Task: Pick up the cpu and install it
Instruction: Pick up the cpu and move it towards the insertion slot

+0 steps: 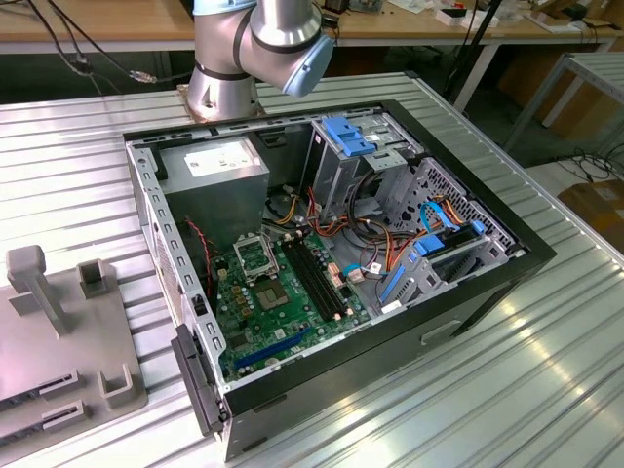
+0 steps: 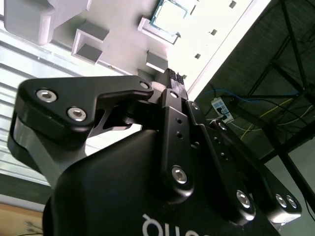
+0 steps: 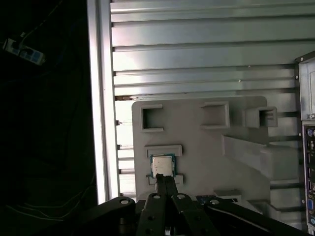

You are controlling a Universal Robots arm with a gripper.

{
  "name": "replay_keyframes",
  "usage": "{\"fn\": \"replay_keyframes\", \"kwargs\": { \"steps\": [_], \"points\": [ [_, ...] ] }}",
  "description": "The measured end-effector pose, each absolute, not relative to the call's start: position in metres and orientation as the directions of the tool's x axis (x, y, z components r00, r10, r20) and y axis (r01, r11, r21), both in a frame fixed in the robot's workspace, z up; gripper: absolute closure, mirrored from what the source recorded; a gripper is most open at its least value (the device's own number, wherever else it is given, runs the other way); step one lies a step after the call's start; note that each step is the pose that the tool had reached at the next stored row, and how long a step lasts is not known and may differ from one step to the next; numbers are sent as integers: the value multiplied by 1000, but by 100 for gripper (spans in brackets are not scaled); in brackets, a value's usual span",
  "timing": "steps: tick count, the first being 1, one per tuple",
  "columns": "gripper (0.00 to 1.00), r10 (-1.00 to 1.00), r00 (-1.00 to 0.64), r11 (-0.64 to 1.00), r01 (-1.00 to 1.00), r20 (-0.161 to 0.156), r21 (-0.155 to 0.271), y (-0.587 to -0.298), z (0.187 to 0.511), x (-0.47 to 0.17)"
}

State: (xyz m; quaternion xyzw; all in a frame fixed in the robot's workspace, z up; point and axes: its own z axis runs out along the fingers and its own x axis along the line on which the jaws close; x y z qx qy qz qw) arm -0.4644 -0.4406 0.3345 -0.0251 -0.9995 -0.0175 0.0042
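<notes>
The cpu, a small square chip with a silver-grey top and a green rim, lies in a holder on the grey fixture plate. In the second wrist view the cpu sits well beyond the fingertips. My gripper hangs above the plate, its black fingers pressed together with nothing between them, tips pointing at the chip's near edge but apart from it. The gripper looks shut in both wrist views. In the exterior view the metal-framed socket with a dark centre sits on the green motherboard.
The open computer case lies on its side on the ribbed metal table, holding a grey power-supply box, cables and blue drive brackets. The fixture plate with upright blocks lies at the exterior view's left. The arm's base stands behind the case.
</notes>
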Motion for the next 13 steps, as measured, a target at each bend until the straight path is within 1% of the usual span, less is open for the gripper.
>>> {"fn": "replay_keyframes", "kwargs": {
  "steps": [7, 13],
  "points": [
    [89, 48, -999, 998, 49, 9, 35, -445, 326, -464],
    [89, 46, -999, 998, 46, 9, 35, -445, 326, -464]
  ]
}}
